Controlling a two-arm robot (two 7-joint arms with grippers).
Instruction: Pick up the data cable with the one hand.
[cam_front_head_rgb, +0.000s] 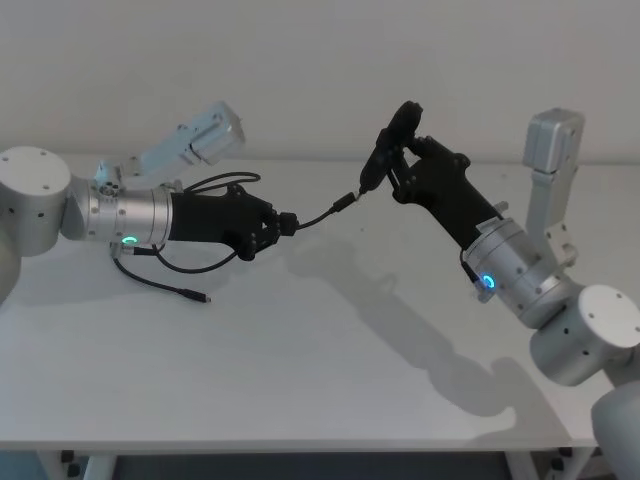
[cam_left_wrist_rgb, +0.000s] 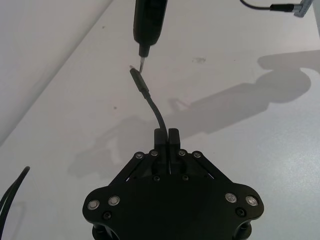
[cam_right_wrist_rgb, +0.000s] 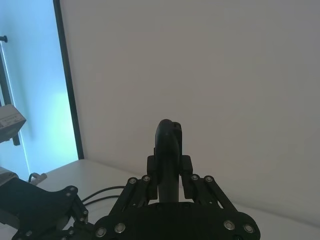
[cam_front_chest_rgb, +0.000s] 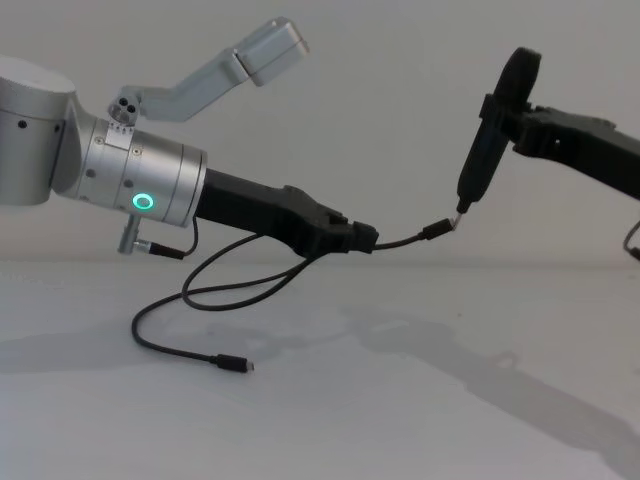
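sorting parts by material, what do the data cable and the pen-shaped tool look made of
Data cable: probably rubber or soft plastic sheath, matte black, bending in loose loops; small metal-tipped plug.
Pen-shaped tool: looks like hard black plastic, slightly glossy, with a thin metal tip.

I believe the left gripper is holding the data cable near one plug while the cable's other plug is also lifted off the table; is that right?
Not quite. The left gripper does hold the data cable near one plug, but the chest view shows the other plug lying on the table.
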